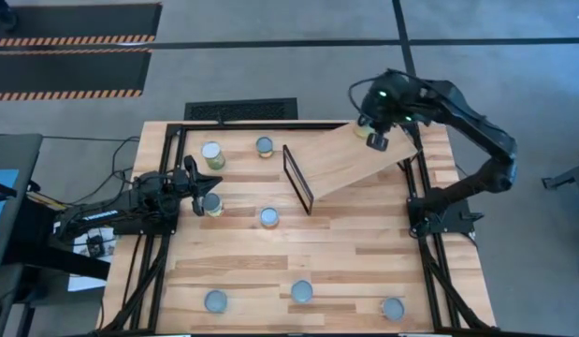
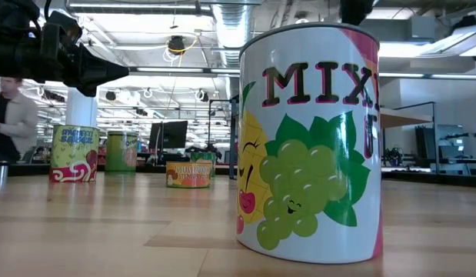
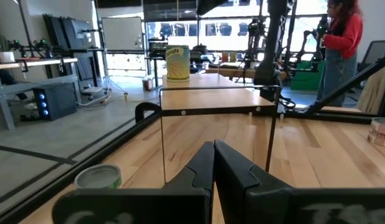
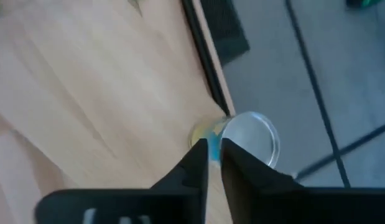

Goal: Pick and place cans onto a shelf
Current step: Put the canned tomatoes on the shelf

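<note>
From above, the right gripper (image 1: 376, 138) hangs over the far end of the shelf (image 1: 345, 161), with one can (image 1: 362, 130) standing just beside it; the shelf lies slanted, its black frame (image 1: 297, 178) at the near end. The left gripper (image 1: 197, 182) is held well above the surface (image 1: 308, 262), a can (image 1: 212, 204) just beside it. In the left wrist view its fingers (image 3: 204, 168) are pressed together, holding nothing. In the right wrist view the fingers (image 4: 198, 155) stand nearly closed above the can's silver top (image 4: 251, 137), gripping nothing.
</note>
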